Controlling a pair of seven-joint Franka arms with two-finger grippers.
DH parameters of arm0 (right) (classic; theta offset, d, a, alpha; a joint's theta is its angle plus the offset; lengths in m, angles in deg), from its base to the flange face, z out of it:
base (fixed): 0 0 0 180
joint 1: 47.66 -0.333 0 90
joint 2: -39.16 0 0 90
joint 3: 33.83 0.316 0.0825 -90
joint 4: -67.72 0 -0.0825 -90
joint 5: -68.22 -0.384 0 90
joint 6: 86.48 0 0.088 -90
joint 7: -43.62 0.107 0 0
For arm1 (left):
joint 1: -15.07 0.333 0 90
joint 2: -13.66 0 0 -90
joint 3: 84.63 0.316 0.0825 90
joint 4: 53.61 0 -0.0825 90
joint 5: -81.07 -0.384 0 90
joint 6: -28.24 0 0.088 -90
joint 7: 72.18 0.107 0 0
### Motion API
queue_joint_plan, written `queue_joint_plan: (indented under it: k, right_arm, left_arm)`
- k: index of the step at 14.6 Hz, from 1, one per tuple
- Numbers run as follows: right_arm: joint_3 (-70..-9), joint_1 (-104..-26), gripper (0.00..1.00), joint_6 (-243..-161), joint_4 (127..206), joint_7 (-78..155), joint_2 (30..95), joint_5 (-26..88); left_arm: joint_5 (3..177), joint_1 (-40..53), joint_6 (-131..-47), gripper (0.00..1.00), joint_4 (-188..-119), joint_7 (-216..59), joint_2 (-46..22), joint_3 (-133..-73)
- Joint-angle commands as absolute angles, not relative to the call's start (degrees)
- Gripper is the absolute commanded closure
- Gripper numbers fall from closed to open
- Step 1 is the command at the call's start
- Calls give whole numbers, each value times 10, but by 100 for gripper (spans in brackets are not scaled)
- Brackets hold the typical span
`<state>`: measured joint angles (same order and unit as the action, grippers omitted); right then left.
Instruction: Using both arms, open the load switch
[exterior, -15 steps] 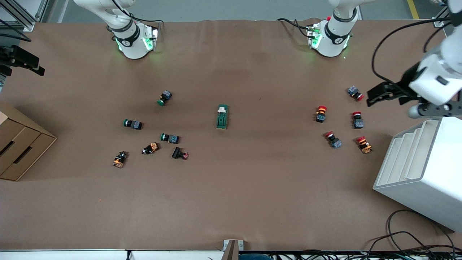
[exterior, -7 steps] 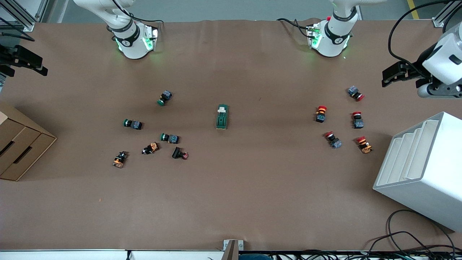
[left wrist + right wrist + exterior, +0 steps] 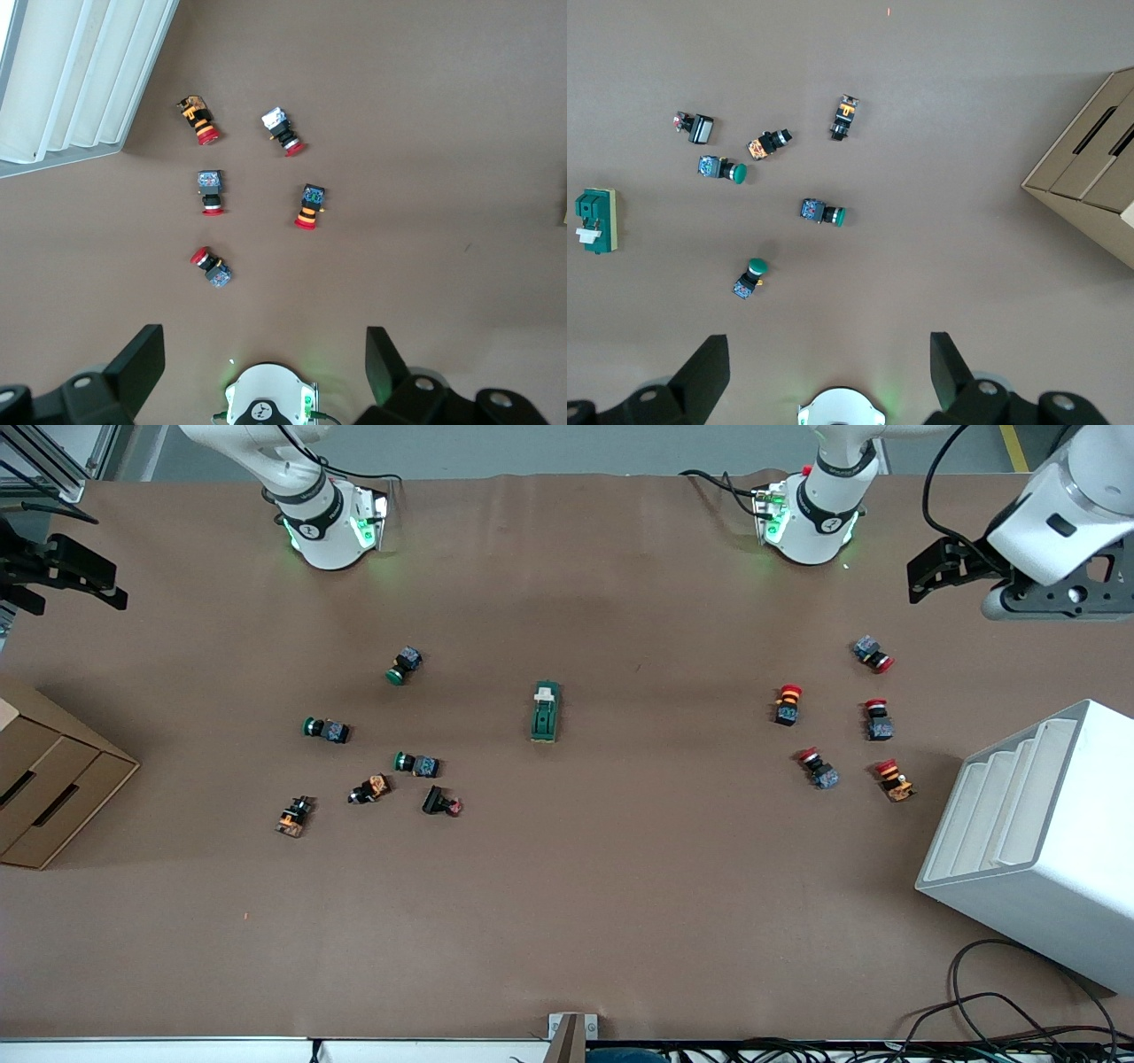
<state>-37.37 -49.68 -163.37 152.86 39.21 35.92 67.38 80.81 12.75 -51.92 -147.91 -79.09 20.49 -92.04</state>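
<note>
Nothing's done: your load switch [image 3: 546, 711] lies untouched, both tools spread wide, left tool [image 3: 926, 574] and right tool [image 3: 93, 580] well apart from it.

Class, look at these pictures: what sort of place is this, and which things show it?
Probably a robotics lab workbench: two arms bolted to a paper-covered table, loose push buttons scattered round a load switch, cables trailing off the edge.

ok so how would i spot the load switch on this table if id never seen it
Look at the middle of the brown table, in the open stretch between the cluster of green-capped push buttons and the cluster of red-capped push buttons. The load switch lies there alone. It is a long dark-green block with a white piece at one end, longer than any button.
</note>
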Motion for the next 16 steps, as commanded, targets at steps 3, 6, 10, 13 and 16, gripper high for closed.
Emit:
queue_joint_plan:
  k: [3, 6, 10, 13, 16]
  right_arm:
    - [-374, -493, 0, -1641, 1535, 380, 353, 680]
    - [-375, -493, 0, -1646, 1535, 380, 353, 679]
    - [-378, -492, 0, -1646, 1535, 380, 353, 675]
    - [-378, -469, 0, -1644, 1536, 379, 355, 673]
    - [-377, -471, 0, -1644, 1536, 379, 355, 673]
  left_arm:
    - [813, 131, -540, 0, -1498, -798, 220, -915]
    - [807, 133, -542, 0, -1477, -789, 206, -914]
    - [805, 137, -543, 0, -1454, -795, 191, -913]
    - [772, 136, -539, 0, -1397, -774, 152, -914]
    - [770, 129, -535, 0, -1396, -778, 145, -917]
